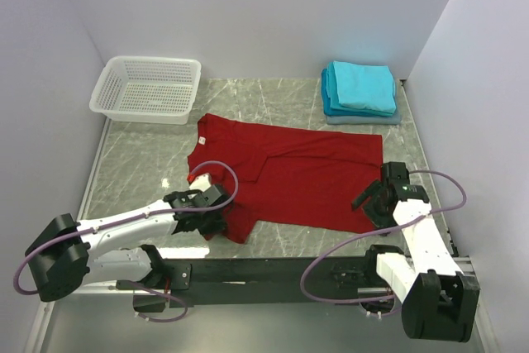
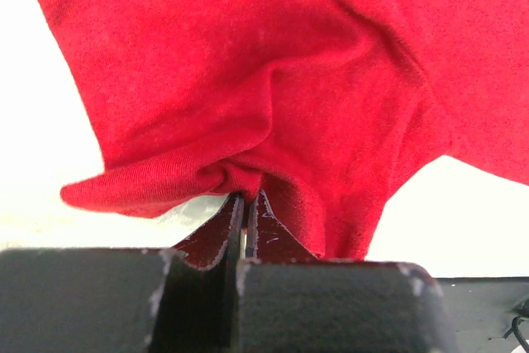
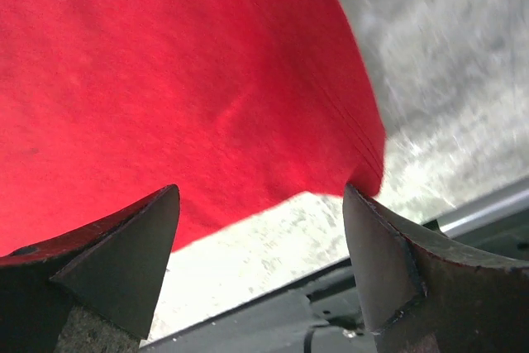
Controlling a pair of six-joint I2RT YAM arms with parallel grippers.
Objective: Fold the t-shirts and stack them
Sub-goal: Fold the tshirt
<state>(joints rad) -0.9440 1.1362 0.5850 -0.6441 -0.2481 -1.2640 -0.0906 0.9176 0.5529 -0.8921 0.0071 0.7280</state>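
Note:
The deep red t-shirt (image 1: 297, 175) lies spread across the middle of the table, its near left part bunched. My left gripper (image 1: 216, 219) is shut on that bunched near-left edge; the left wrist view shows the red cloth (image 2: 248, 105) pinched between the closed fingers (image 2: 263, 225). My right gripper (image 1: 369, 204) is open at the shirt's near right corner, with the red corner (image 3: 355, 146) between and just beyond its spread fingertips (image 3: 368, 229). Folded turquoise t-shirts (image 1: 359, 88) are stacked at the far right.
A white mesh basket (image 1: 147, 88) stands at the far left corner. The black rail of the arm bases (image 1: 273, 274) runs along the near table edge. White walls close in on both sides and at the back.

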